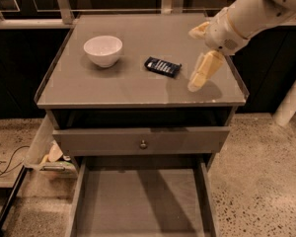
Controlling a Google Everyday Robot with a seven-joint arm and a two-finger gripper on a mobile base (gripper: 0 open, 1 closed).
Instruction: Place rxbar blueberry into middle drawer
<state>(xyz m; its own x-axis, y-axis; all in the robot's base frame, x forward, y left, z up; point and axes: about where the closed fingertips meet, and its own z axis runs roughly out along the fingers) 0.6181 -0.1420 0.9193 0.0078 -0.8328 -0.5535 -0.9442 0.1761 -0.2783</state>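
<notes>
The rxbar blueberry, a small dark navy bar with white lettering, lies flat on the cabinet top, right of centre. My gripper hangs just above the top, a short way to the right of the bar, with its cream fingers spread open and nothing between them. The middle drawer is pulled out below, at the bottom of the view, and its bare grey floor holds nothing.
A white bowl stands on the left part of the top. A closed drawer front with a small round knob sits above the open drawer. Cables lie on the speckled floor at the left.
</notes>
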